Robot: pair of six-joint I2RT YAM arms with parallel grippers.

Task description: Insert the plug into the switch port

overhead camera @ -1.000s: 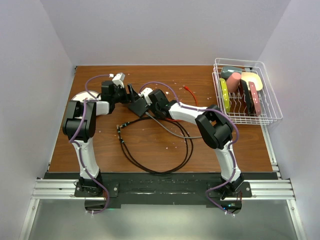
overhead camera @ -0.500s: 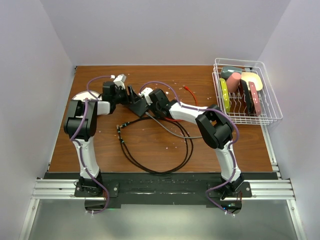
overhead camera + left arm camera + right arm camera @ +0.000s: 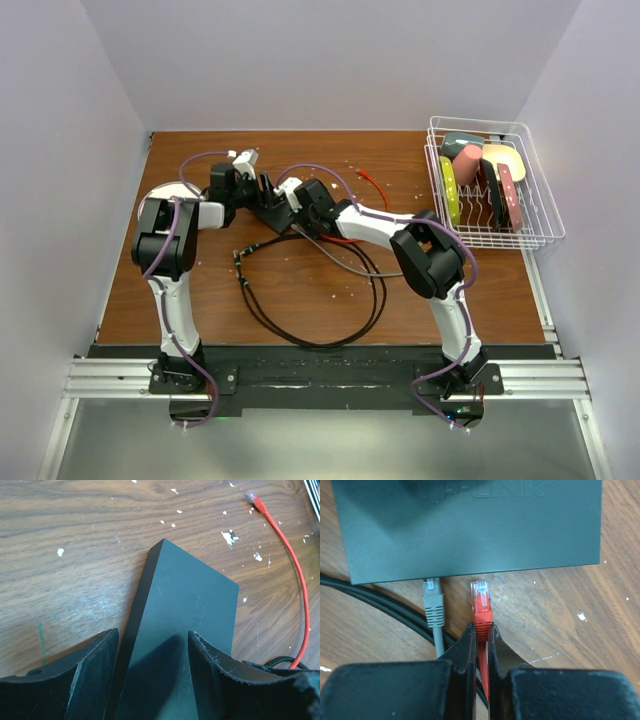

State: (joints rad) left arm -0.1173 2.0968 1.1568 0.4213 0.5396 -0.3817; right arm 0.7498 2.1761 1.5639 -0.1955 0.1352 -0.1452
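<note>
Red-booted clear plug (image 3: 481, 591), seemingly uninserted, just short of port edge of flat black switch (image 3: 470, 530)

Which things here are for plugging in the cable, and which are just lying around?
For the job: switch, red plug pinched in the right gripper, left gripper around the switch.
Just lying about: grey cable at the switch, black cable loop, dish rack.
</note>
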